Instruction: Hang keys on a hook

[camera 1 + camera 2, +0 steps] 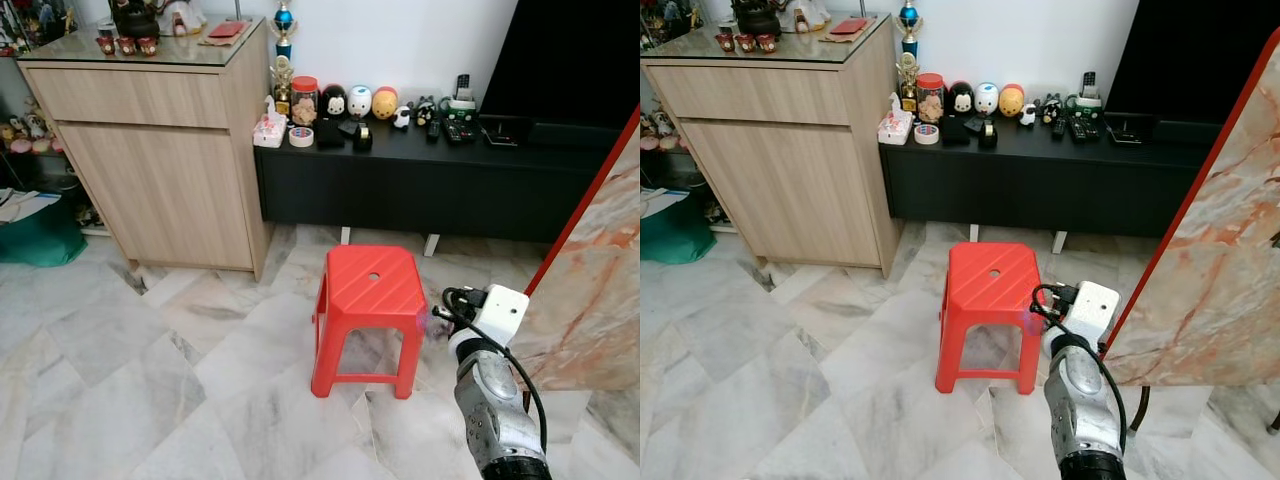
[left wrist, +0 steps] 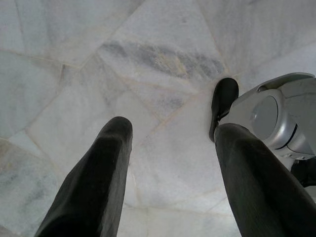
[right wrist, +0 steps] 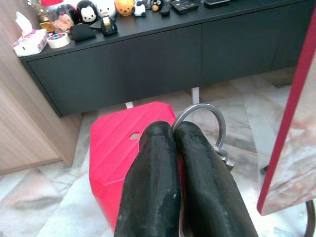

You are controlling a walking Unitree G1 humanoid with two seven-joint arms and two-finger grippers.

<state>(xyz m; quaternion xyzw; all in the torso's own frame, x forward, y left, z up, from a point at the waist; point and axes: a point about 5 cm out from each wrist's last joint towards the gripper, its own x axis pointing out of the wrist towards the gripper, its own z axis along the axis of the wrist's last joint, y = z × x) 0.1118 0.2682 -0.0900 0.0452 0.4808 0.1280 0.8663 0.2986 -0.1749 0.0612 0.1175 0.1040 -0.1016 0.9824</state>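
In the right wrist view my right gripper (image 3: 173,127) is shut on a silver key ring (image 3: 199,105), whose loop sticks out past the fingertips. A small metal piece (image 3: 224,155) hangs from the ring, and the keys themselves are hidden behind the fingers. My right arm (image 1: 492,385) is raised at the lower right, its wrist beside the red stool (image 1: 370,290). My left gripper (image 2: 170,131) hangs open over the marble floor, with nothing between its fingers.
A black low console (image 1: 420,180) with figurines, remotes and a tape roll runs along the back wall. A tall wooden cabinet (image 1: 150,150) stands at the left. A marble panel with a red edge (image 1: 600,270) leans at the right. A green bag (image 1: 35,235) sits far left.
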